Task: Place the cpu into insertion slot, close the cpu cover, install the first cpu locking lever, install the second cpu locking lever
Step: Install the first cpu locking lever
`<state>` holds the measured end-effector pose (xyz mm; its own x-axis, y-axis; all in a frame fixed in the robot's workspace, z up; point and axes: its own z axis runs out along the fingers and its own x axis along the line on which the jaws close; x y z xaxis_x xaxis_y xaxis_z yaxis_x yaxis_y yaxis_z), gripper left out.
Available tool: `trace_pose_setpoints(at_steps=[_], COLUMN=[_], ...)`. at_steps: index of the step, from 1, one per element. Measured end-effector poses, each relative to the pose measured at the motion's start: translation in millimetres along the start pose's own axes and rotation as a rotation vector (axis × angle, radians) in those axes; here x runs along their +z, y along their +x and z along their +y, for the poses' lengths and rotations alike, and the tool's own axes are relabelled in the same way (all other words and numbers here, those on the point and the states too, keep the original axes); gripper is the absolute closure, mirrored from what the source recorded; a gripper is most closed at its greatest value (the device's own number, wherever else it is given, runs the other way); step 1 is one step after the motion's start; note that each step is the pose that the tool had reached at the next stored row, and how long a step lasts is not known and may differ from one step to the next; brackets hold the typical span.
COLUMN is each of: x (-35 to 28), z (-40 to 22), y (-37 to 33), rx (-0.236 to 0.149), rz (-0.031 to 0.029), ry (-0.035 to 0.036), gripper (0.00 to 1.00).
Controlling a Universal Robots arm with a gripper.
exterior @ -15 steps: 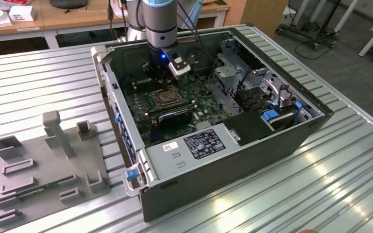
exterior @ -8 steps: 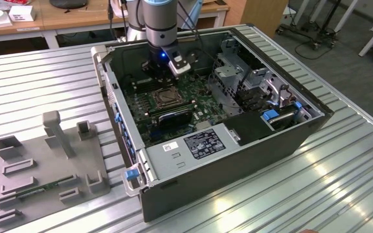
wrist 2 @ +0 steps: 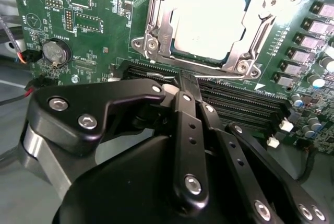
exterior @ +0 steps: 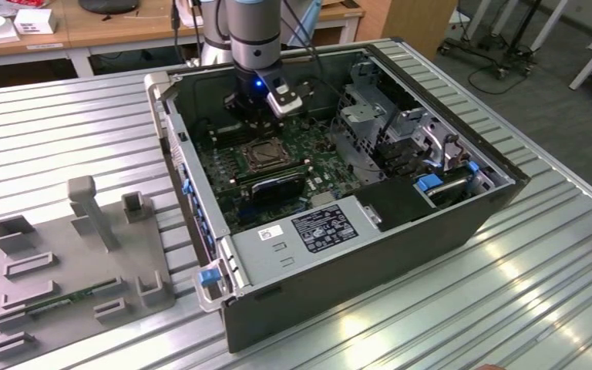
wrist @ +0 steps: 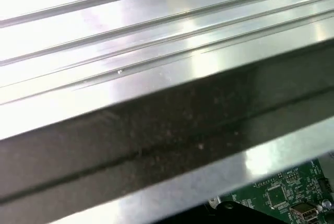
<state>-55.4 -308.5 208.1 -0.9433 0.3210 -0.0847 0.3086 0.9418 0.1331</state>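
The gripper [exterior: 255,112] hangs inside the open case, just above the board. It is closed, and nothing shows in its grasp.

The cpu [wrist 2: 209,23] is already down in the insertion slot [exterior: 261,156], a pale square lying flat. In the exterior view the slot sits at about 6 o'clock from the gripper, close by. By the look of it the chip is light, thin and stiff, but fragile. It wants holding by two opposite edges only, never on the underside, and its smooth top would likely slip under a pinch.

The cpu cover [wrist 2: 159,23] appears to lie lowered around it, its silvery frame ringing the chip's edges. It is thin sheet metal, probably springy, so a push is best put on the frame and not on the chip. Whether any locking lever is hooked cannot be made out.

Further out there is the green motherboard [wrist 2: 94,31], a coin cell [wrist 2: 56,51], and the long black memory slots [wrist 2: 245,101] between the socket and the gripper's links. Around that is the computer case [exterior: 378,254] on the ribbed metal table [exterior: 70,131]. A grey fixture tray [exterior: 70,270] lies at roughly 8 o'clock from the case.
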Motion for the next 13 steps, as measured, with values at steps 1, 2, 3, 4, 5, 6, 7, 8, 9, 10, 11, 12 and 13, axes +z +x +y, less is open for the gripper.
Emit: trace_pose_setpoints(at_steps=[1,2,3,4,5,6,7,8,9,10,11,12,13], x=[-0.8,-1.8,-2.6,-3.3,-3.7,-3.8,-3.8,-3.8,-3.9,-4.1,-3.9,-3.9,-3.9], z=[0.2,0.4,0.6,0.7,0.9,1.1,1.2,1.2,1.2,1.2,1.3,1.4,1.4], y=[0.0,-0.1,-0.1,-0.1,-0.2,-0.1,-0.1,-0.1,-0.1,0.0,0.0,0.0,0.0], rx=[0.000,0.000,0.000,0.000,0.000,0.000,0.000,0.000,0.000,0.000,0.001,0.001,0.002], rz=[0.0000,0.0001,0.0000,0.0000,0.0000,-0.0002,-0.0005,-0.0009,-0.0013,-0.0016,-0.0017,-0.0017,-0.0016], ry=[0.0000,0.0002,0.0001,0.0000,-0.0001,-0.0002,-0.0007,-0.0013,-0.0023,-0.0046,-0.0100,-0.0158,-0.0214], gripper=[0.89,0.89,0.89,0.89,0.89,0.89,0.89,0.89,0.89,0.89,0.89,0.89,0.89])
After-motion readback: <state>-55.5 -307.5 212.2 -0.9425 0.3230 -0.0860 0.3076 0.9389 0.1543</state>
